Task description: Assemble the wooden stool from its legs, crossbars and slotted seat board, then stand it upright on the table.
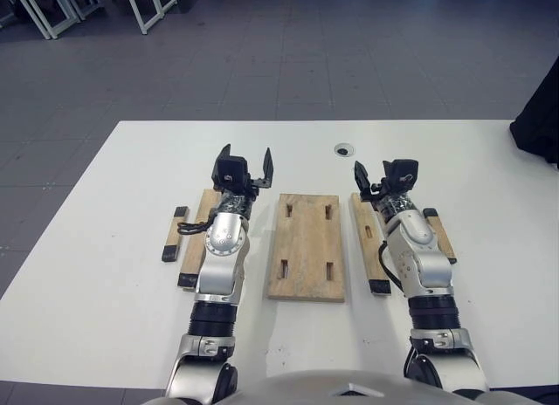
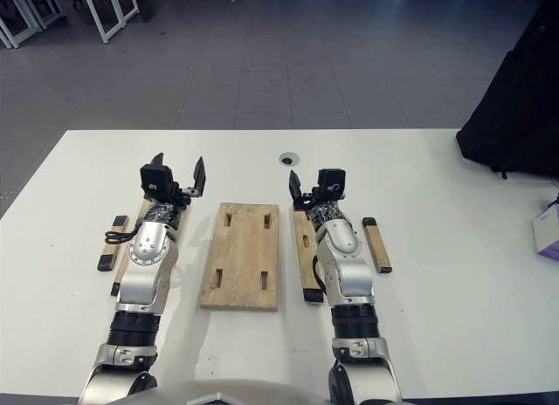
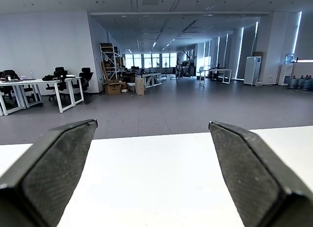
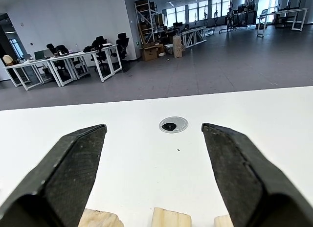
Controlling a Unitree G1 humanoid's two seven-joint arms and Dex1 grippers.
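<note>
Slotted seat board (image 1: 306, 246): flat on the white table (image 1: 96, 248), in the middle between the two arms, long axis near–far. Pale raw wood. Four small rectangular slots, two toward the far end and two toward the near end.

Left long bar (image 1: 189, 258): flat, roughly parallel to the board and slightly angled, near end dark. The left forearm covers much of it. Left short bar (image 1: 174, 235): just left of it, parallel, both ends dark.

Right long bar (image 1: 371, 252): just right of the board, parallel, with a slot in its face and a dark near end. Right short bar (image 2: 377, 246): further right, parallel, both ends dark. Leg or crossbar: not clear from these views.

Left gripper (image 3: 151, 188): above the far end of the left long bar, pointing far, jaws wide, nothing between them.

Right gripper (image 4: 154, 183): above the far end of the right long bar, jaws wide, empty, aimed toward the round cable port (image 4: 173, 124).
</note>
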